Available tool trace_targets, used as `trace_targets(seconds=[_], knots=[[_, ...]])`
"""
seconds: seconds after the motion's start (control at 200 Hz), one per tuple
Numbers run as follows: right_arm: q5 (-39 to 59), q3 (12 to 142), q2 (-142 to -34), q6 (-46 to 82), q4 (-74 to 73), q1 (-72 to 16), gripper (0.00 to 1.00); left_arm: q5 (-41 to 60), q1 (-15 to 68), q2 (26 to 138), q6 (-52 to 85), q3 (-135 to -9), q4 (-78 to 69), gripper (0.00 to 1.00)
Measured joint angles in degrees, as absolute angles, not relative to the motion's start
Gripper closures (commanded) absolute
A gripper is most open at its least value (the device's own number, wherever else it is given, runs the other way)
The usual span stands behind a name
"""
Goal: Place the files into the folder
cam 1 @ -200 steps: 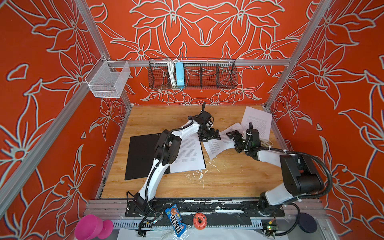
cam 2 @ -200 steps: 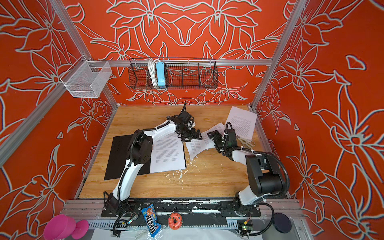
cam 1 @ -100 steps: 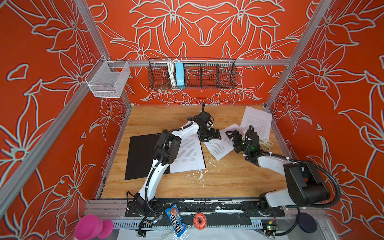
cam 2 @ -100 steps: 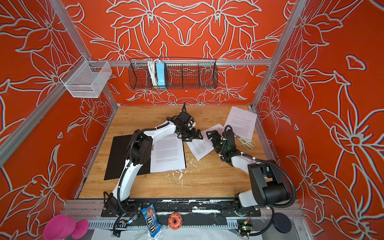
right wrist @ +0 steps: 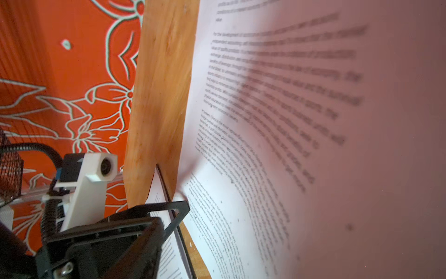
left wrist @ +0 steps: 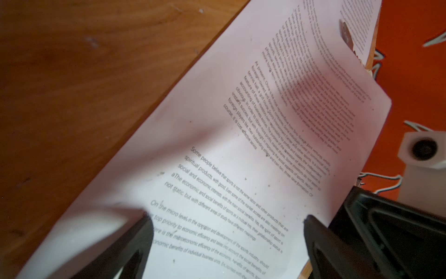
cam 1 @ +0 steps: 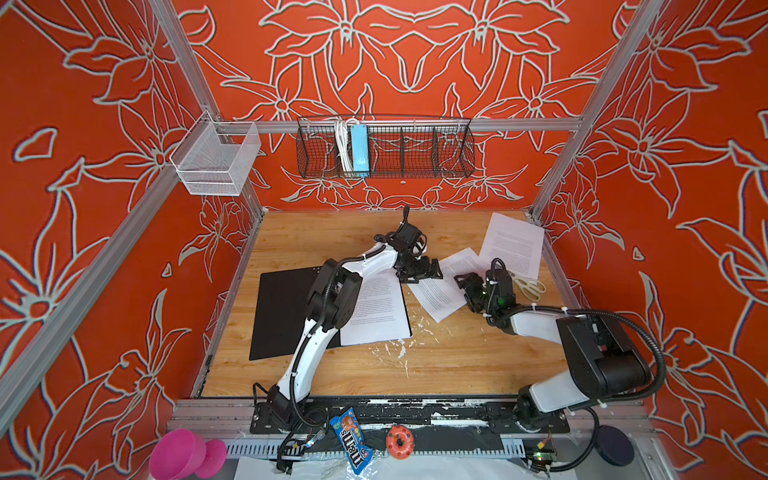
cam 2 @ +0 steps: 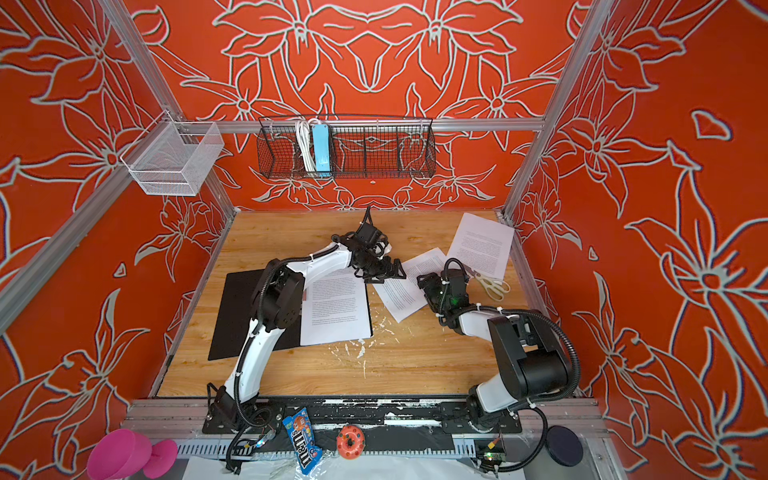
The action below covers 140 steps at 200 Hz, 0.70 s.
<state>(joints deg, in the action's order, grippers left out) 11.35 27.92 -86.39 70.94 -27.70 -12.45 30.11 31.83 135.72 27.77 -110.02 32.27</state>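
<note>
In both top views the folder [cam 1: 282, 311] [cam 2: 241, 316] lies open on the left, black inside up. One printed sheet [cam 1: 374, 311] rests on its right half. A second sheet [cam 1: 440, 286] [cam 2: 403, 291] lies slanted mid-table, and a third [cam 1: 513, 243] at the back right. My left gripper [cam 1: 419, 270] [left wrist: 226, 232] hovers open over the second sheet's left corner, nothing between its fingers. My right gripper [cam 1: 469, 286] [cam 2: 432, 286] is at that sheet's right edge. In the right wrist view one finger [right wrist: 173, 212] shows beside the bowed sheet [right wrist: 289, 145], which hides the other.
Scissors [cam 1: 528, 286] lie beside the right gripper, near the back sheet. White scraps [cam 1: 395, 349] dot the wooden table in front of the folder. A black wire basket [cam 1: 384, 147] and a white mesh basket [cam 1: 214, 160] hang on the walls.
The second sheet, bowed up a second ago, has settled flatter on the table. My right gripper has shifted slightly toward the front. The left arm has not moved.
</note>
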Motion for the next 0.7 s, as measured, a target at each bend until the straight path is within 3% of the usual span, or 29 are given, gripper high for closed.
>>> trace_targets(seconds=[0.405,0.701], knots=[[8.97,24.01,-81.93,73.67,-25.91,-12.45,0.66,30.22,31.77,135.72,27.79,-110.15,32.29,0.02],[7.9,23.83,-81.93,73.6,-25.45,-12.45,0.99,32.23,31.44,135.72,27.75,-110.52,32.4,0.02]])
